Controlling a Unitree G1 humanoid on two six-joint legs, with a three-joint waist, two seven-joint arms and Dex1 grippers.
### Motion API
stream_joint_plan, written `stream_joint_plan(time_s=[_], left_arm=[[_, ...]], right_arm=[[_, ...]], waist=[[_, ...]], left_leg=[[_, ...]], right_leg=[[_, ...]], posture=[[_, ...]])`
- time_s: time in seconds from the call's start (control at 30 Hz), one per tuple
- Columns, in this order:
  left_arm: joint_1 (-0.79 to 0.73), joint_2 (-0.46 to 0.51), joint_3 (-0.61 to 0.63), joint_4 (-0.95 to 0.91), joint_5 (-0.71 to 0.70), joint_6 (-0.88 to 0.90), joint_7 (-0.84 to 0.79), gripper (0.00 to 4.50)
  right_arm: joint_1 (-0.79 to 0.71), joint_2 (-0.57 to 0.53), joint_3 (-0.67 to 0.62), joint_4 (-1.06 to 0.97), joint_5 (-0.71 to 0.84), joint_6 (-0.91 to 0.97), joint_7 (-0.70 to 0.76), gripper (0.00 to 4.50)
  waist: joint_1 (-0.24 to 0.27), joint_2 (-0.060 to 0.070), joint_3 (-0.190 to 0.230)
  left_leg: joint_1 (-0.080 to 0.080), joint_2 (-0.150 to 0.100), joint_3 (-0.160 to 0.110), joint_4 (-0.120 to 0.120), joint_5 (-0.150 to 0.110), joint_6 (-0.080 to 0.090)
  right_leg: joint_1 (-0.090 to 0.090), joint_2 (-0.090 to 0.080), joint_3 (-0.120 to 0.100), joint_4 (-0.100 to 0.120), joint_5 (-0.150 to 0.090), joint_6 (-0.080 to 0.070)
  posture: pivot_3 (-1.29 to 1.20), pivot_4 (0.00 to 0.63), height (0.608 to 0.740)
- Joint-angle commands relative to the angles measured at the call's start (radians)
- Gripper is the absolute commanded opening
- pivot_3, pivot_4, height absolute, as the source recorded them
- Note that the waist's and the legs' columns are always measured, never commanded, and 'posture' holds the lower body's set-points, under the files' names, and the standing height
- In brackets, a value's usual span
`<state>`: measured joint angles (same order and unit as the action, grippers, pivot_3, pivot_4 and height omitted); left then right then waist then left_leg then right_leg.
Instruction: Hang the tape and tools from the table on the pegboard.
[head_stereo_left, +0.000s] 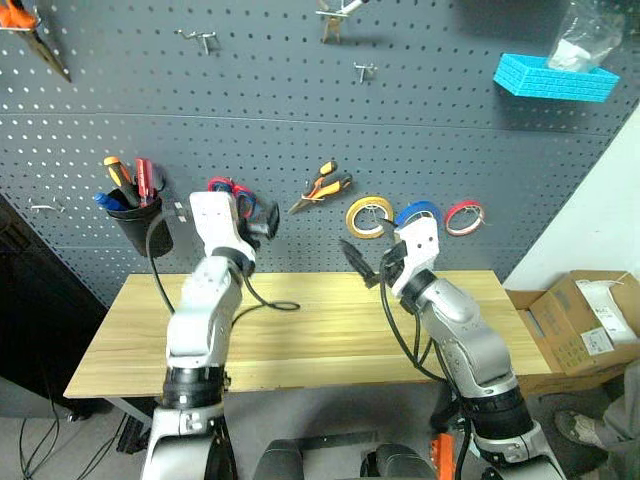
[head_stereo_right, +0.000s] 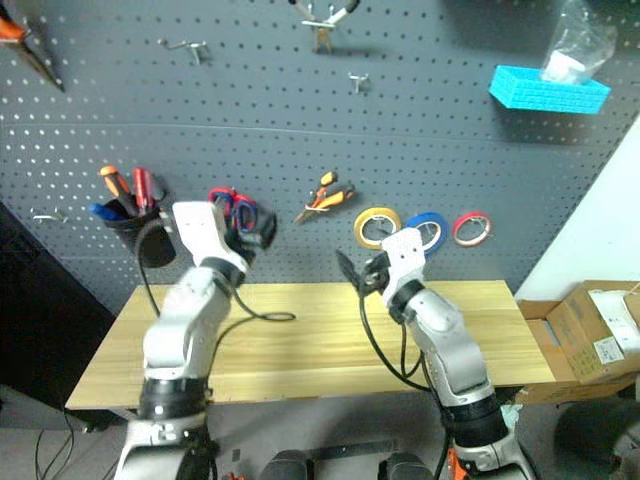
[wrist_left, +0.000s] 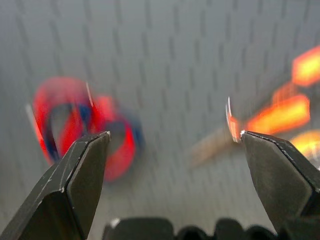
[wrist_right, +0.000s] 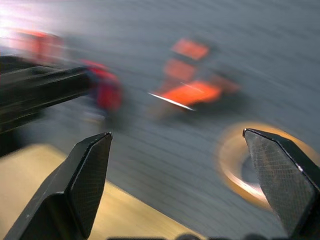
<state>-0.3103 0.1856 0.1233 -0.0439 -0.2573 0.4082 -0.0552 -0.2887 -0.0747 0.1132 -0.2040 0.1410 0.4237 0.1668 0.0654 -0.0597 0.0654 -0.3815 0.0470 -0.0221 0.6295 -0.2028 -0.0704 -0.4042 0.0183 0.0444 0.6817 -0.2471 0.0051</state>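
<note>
With the table (head_stereo_left: 330, 345) bare and everything apparently hung, we judge the step is to draw both arms back clear. At left centre, scissors (head_stereo_left: 228, 192) hang by our released left gripper (head_stereo_left: 262, 224); pliers (head_stereo_left: 322, 187) at centre; blue tape (head_stereo_left: 418, 213) right of our empty, wide-open right gripper (head_stereo_left: 367, 266). The pegboard (head_stereo_left: 300, 110) fills the upper frame; cardboard boxes (head_stereo_left: 585, 320) sit lower right.

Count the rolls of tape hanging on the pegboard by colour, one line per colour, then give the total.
Yellow roll: 1
Blue roll: 1
Red roll: 1
Total: 3 rolls on the pegboard
</note>
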Motion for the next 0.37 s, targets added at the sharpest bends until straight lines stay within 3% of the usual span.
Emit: stream_joint_plan(time_s=[0.03,0.37], left_arm=[[0.062,-0.004,-0.006,0.045,0.037,-0.035,-0.009,4.47],[0.150,0.008,0.047,0.074,0.027,-0.016,-0.029,4.47]], right_arm=[[0.007,0.008,-0.068,0.020,-0.028,0.095,-0.099,4.50],[0.066,-0.028,-0.152,0.041,-0.047,0.124,-0.136,4.50]], waist=[[-0.007,0.004,-0.003],[-0.020,0.010,-0.006]], left_leg=[[0.000,0.000,0.000,0.000,0.000,0.000],[-0.001,-0.001,0.000,0.000,0.000,0.001]], right_leg=[[0.000,0.000,0.000,0.000,0.000,-0.001],[0.000,0.000,0.001,-0.002,-0.003,-0.005]], posture=[[0.14,0.008,0.740],[0.10,0.008,0.740]])
